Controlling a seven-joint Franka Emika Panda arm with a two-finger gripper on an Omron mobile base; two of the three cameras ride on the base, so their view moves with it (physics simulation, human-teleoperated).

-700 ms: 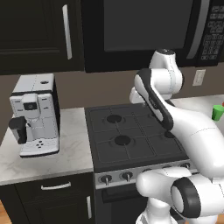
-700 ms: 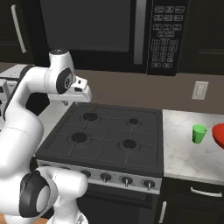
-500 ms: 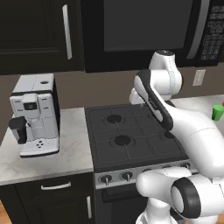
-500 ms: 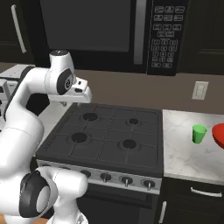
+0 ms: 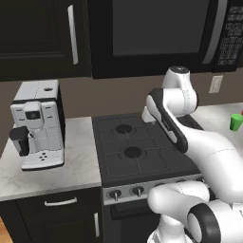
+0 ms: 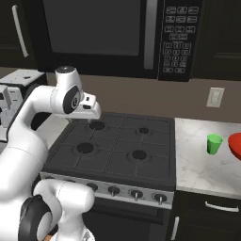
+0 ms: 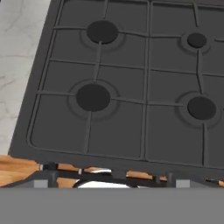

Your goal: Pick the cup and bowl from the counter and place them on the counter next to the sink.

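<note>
The arm (image 6: 47, 108) rises over the stove (image 6: 117, 148), and the pincer (image 6: 89, 107) hangs above the left half (image 6: 96, 125) of it. The pincer is small in the base views and its fingers are hard to see; it is released, with the jaws wide, and it holds nothing. The hand camera looks down on the stove (image 7: 131, 87), with four burners and dark grates, and a strip of white counter (image 7: 17, 57) runs along one side of it.

The cup (image 6: 214, 143) stands upright on the counter (image 6: 197, 164) to the right of the stove, well apart from the pincer. The bowl (image 6: 235, 146) lies just beside the cup, on the side far from the stove, and the picture edge cuts it, so I see only a part. From the left camera the cup (image 5: 236, 122) shows also to the right of the stove (image 5: 137, 152), beyond the arm (image 5: 190, 133).

To the left of the stove a coffee machine (image 5: 37, 124) stands on the counter (image 5: 71, 171). Above the stove hangs a black microwave (image 6: 117, 35). On the wall above the counter, right of the stove, is a white outlet (image 6: 215, 97).
</note>
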